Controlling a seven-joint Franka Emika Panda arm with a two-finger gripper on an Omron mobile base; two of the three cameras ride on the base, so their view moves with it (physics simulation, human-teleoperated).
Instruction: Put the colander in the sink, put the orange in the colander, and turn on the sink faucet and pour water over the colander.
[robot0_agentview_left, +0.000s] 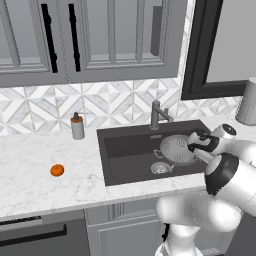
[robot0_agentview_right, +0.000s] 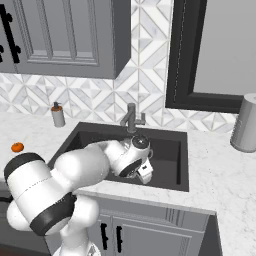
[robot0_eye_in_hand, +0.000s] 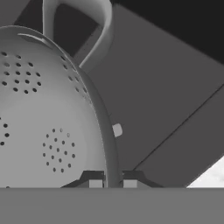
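The silver perforated colander (robot0_agentview_left: 177, 148) is inside the dark sink (robot0_agentview_left: 125, 145), tilted, close to the round drain (robot0_agentview_left: 161, 168). My gripper (robot0_agentview_left: 192, 145) is down in the basin at the colander's right rim. In the hand view the two fingertips straddle the rim of the colander (robot0_eye_in_hand: 43, 122), one on each side, with my gripper (robot0_eye_in_hand: 111, 183) shut on it; a loop handle (robot0_eye_in_hand: 98, 26) shows at the top. The orange (robot0_agentview_left: 57, 170) (robot0_agentview_right: 17, 147) lies on the counter left of the sink. The faucet (robot0_agentview_left: 157, 115) (robot0_agentview_right: 131, 118) stands behind the basin, no water running.
A soap dispenser (robot0_agentview_left: 77, 126) (robot0_agentview_right: 58, 115) stands on the white marble counter at the back left of the sink. A grey cylinder (robot0_agentview_left: 247, 102) (robot0_agentview_right: 245, 122) stands on the counter at the far right. Upper cabinets hang above; my arm spans the sink front.
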